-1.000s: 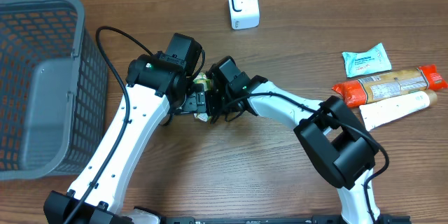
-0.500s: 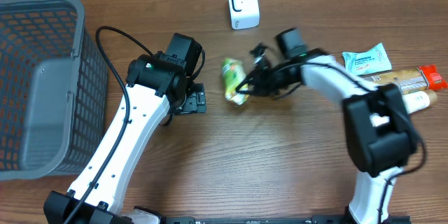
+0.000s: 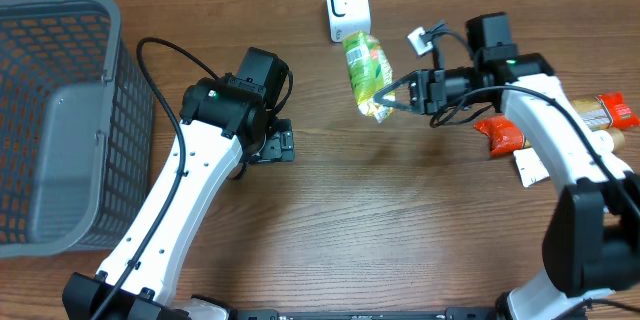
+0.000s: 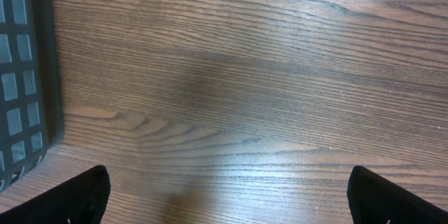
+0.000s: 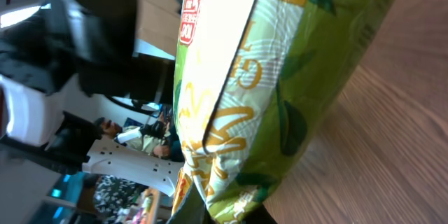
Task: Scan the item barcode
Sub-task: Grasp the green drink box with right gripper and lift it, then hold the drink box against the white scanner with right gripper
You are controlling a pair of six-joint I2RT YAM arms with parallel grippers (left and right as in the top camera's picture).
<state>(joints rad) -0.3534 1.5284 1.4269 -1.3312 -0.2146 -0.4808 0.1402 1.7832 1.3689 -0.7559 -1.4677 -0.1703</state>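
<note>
A green and yellow snack packet (image 3: 367,73) hangs above the table, pinched at its lower end by my right gripper (image 3: 392,106), which is shut on it. Its top end sits just below the white barcode scanner (image 3: 347,6) at the back edge. Up close in the right wrist view, the packet (image 5: 262,77) fills the middle, its bottom seam between the fingers at the lower edge. My left gripper (image 3: 277,145) rests over bare wood left of centre, open and empty; in the left wrist view its dark fingertips (image 4: 77,196) show far apart at the bottom corners.
A grey mesh basket (image 3: 60,120) fills the left side, its wall (image 4: 24,70) also showing in the left wrist view. At the right edge lie a teal wipes pack (image 3: 523,85), an orange-ended biscuit pack (image 3: 560,118) and a white tube (image 3: 562,155).
My right arm has carried the packet from beside the left gripper up and to the right, raising it to just below the scanner. The left arm has stayed put, open.
</note>
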